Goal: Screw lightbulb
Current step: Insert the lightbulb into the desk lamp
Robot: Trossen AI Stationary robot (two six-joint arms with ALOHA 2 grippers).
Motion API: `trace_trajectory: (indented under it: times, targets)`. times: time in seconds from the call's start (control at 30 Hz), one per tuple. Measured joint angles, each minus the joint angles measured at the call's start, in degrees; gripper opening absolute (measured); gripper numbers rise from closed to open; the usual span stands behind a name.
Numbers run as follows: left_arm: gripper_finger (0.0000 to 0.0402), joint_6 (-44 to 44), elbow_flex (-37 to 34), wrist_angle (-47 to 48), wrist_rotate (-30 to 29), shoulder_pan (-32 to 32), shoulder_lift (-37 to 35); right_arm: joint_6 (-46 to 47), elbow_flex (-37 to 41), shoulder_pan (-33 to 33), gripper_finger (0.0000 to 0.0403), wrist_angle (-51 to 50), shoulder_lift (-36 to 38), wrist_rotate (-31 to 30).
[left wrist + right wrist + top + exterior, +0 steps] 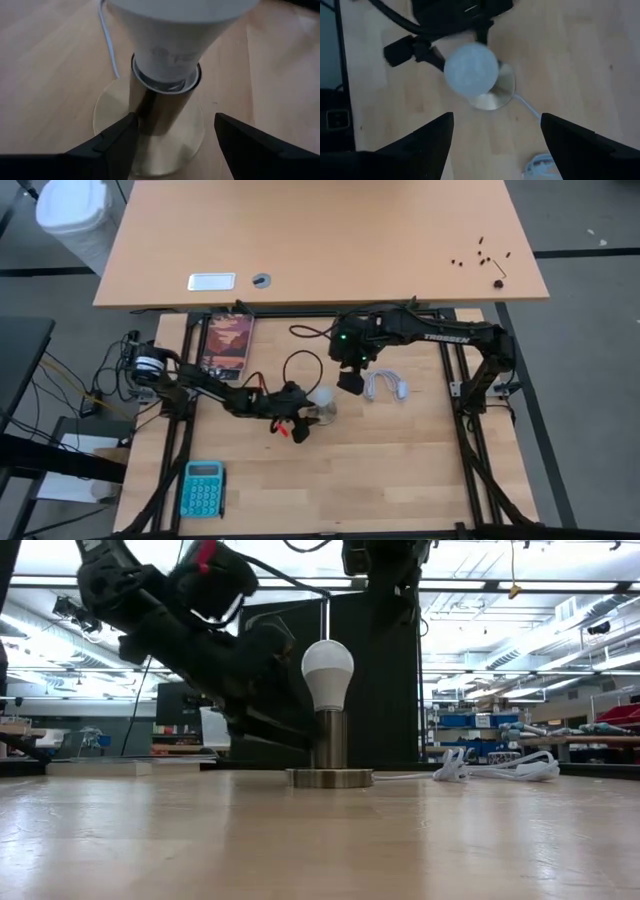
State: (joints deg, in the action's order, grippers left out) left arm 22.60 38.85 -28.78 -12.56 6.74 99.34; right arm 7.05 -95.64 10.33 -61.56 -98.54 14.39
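At table centre I'm straddling the lamp stem (160, 107) with my left gripper (172, 132), jaws apart, gripping nothing; right gripper (495, 132) is hovering wide at one o'clock. Lightbulb (327, 675) is looking light, smooth, breakable—I'm favouring its widest part.

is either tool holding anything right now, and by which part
Cannot tell: the left tool straddles the socket stem under the lightbulb; the right tool holds nothing.

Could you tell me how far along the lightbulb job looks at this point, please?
Not done yet, it seems: the lightbulb stands upright in the metal socket on the table, though how far it is screwed in cannot be told. In hand: the left gripper has its fingers either side of the socket stem, not touching it. The right gripper hovers open above the bulb. Left: tightening the bulb, then pulling both arms away.
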Motion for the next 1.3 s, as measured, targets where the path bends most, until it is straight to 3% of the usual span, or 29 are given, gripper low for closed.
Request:
trace_trajectory:
  times: [0.4,0.93,1.3]
  targets:
    - [0.0266,0.0,8.2,-0.2,-1.8,0.0,6.9,0.3,0.0,-1.5,0.0311,-1.9,0.0,-1.1]
    - [0.0243,0.5,8.6,-0.1,-1.8,0.1,7.0,-0.9,0.0,-1.7,0.0310,-1.6,0.0,-0.9]
    - [0.0297,0.6,8.6,-0.3,-1.8,-0.1,6.3,-0.8,0.0,-1.7,0.0310,-1.8,0.0,-0.8]
